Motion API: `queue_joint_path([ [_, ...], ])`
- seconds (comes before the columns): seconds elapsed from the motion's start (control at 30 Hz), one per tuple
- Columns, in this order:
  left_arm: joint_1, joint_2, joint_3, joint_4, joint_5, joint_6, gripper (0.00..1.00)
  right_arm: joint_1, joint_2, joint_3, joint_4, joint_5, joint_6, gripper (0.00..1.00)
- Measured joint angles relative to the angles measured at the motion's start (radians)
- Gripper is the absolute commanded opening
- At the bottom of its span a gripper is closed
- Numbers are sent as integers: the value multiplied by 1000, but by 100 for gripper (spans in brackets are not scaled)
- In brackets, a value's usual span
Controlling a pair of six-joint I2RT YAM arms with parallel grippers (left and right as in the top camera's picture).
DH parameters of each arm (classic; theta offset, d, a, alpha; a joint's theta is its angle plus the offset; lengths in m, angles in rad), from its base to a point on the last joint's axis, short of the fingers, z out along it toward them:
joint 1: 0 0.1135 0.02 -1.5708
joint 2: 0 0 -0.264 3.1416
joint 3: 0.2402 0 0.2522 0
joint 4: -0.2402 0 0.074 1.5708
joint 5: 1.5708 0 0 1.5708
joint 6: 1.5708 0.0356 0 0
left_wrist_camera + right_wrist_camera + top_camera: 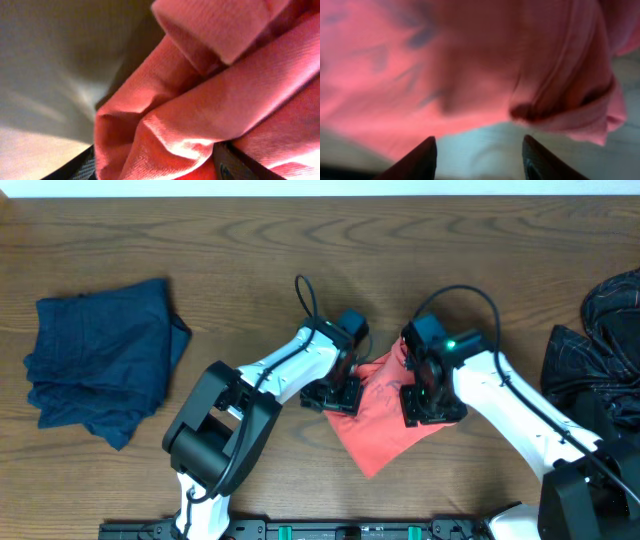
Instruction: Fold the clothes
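A pink-red garment (385, 420) lies crumpled at the table's middle. My left gripper (340, 395) is at its left edge. In the left wrist view the garment (200, 100) fills the middle and right of the frame in folds, and it bulges between my two spread fingers (155, 167), hiding their tips. My right gripper (428, 405) is over the garment's right part. In the right wrist view its fingers (477, 150) are open with bare table between them, and the garment (470, 60) is just ahead of the tips.
A stack of folded dark-blue clothes (100, 365) lies at the left. A pile of dark clothes (600, 350) sits at the right edge. Both arms crowd the middle, close to each other.
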Motion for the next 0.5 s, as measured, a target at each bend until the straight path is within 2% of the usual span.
queue_joint_path([
  [0.23, -13, 3, -2, -157, 1, -107, 67, -57, 2, -117, 221, 142, 84, 55],
  [0.37, -13, 3, -2, -164, 10, -136, 67, -133, 2, -116, 422, 220, 90, 56],
  [0.5, -13, 3, -3, -145, 12, -155, 67, -176, 2, -92, 490, 258, 89, 59],
])
